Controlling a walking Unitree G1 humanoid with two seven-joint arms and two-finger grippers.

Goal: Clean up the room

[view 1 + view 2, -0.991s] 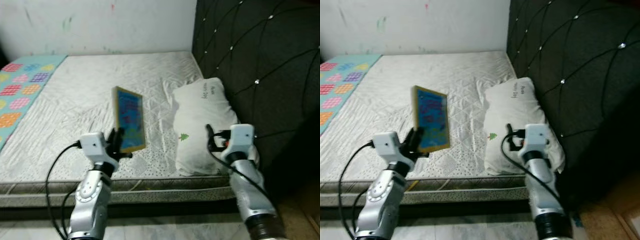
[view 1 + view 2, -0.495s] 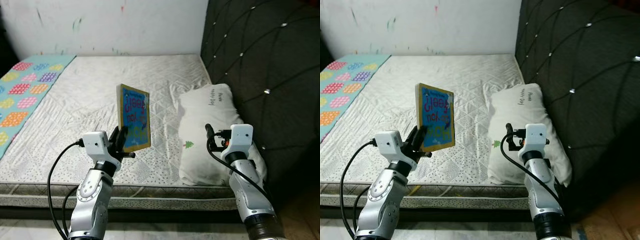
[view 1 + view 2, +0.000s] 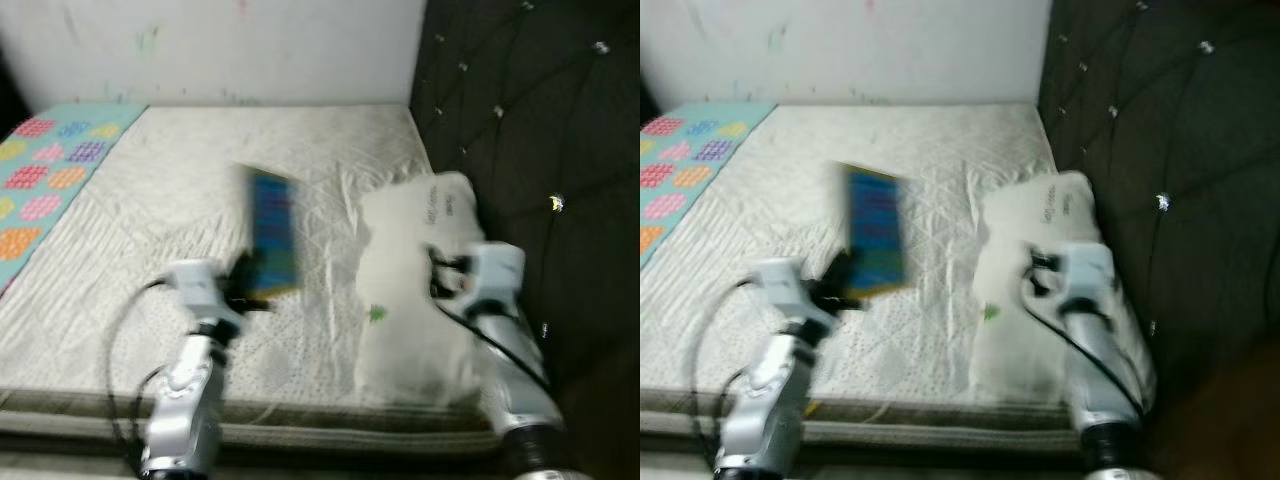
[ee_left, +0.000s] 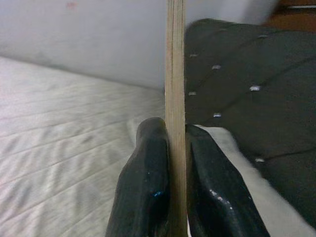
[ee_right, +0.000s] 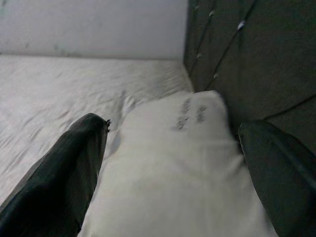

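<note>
Eye views, blurred: the left gripper (image 3: 243,287) carries a blue book (image 3: 272,242) upright above the bed (image 3: 150,200), lifted clear for tidying away; a white pillow (image 3: 415,270) lies at 3 o'clock.

Left wrist view: the fingers (image 4: 145,182) clamp the book's edge.

Right wrist view: the right gripper (image 5: 173,163) hangs spread wide over the pillow, grasping nothing.

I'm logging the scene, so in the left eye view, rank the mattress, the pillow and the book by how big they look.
1. Mattress, largest by far.
2. Pillow.
3. Book, smallest; it is held up at a slant in the left tool and blurred, so it looks narrower than it is.
</note>
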